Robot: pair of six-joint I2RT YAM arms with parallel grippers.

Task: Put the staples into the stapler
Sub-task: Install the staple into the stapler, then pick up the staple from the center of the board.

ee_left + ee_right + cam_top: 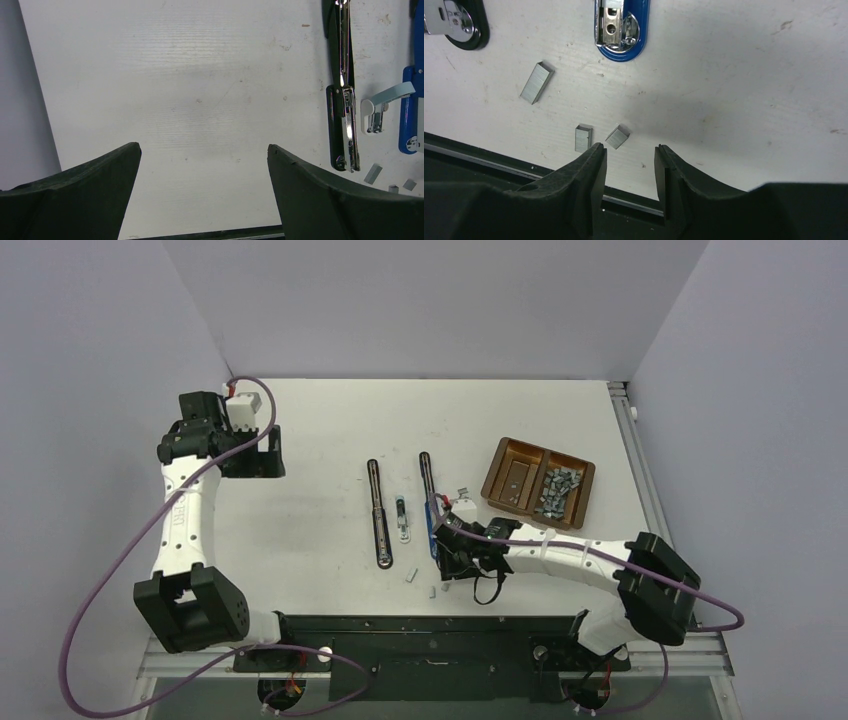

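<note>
While our right claw (629,149) hangs half-open and empty, we judge pickup in hand. Next we centre over the staples (617,136) just ahead.

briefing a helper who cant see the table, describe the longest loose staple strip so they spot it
Find the blue stapler lying open on the white table and look just off its rounded near end. The longest staple strip lies alone, toward the black stapler, while the two stubby strips sit side by side near the right gripper.
</note>
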